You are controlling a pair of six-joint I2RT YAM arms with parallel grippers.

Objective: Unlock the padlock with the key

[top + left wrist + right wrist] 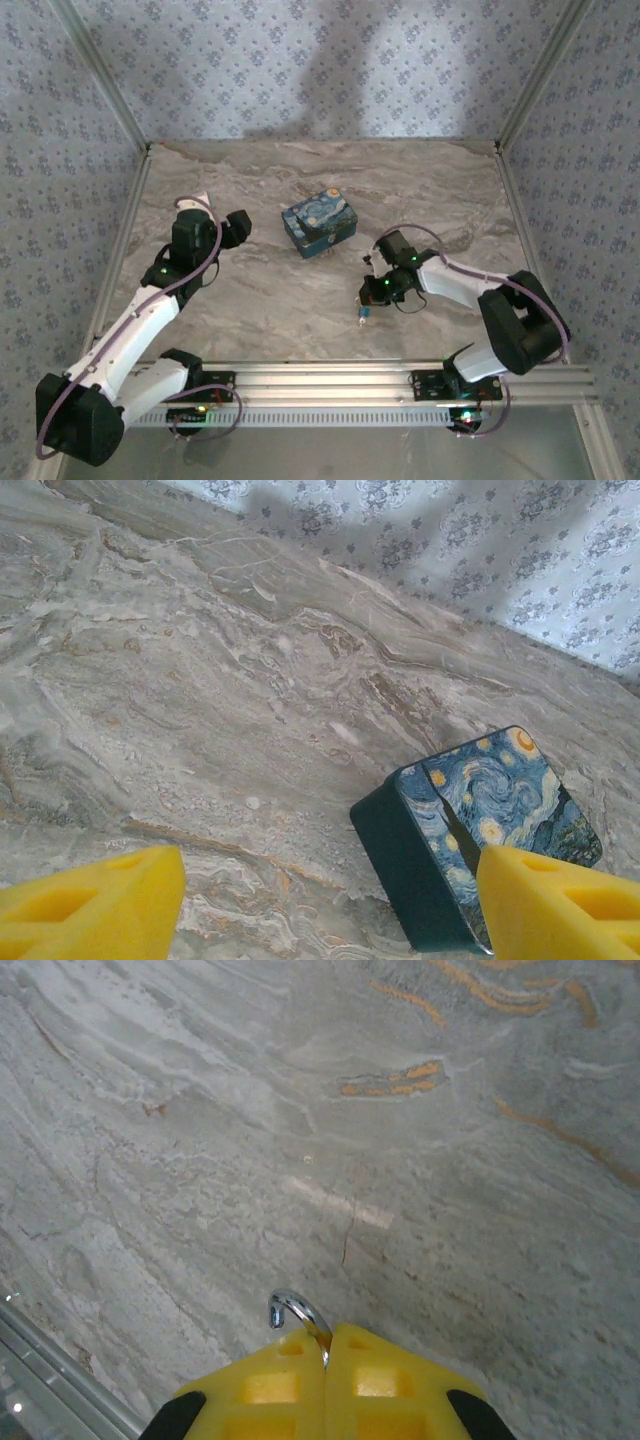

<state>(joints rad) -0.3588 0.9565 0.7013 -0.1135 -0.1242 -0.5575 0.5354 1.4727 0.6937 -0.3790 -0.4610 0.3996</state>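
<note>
My right gripper (327, 1335) is shut on the padlock's thin metal shackle (297, 1312). The shackle curls out above the yellow fingertips and its free end shows. The fingers cover the lock body in the right wrist view. From above, the tiny teal-blue padlock (366, 316) pokes out at the tip of the right gripper (372, 294), toward the near edge. The key is hidden from me. My left gripper (330, 910) is open over bare table with nothing between its yellow fingers (90, 900). From above, the left gripper (237, 228) sits left of the box.
A blue starry-night box (319, 222) lies mid-table between the arms. It shows just beyond the left gripper's right finger as the box (480, 830). Patterned walls (300, 60) close in the marble table (270, 290). An aluminium rail (330, 380) runs along the near edge.
</note>
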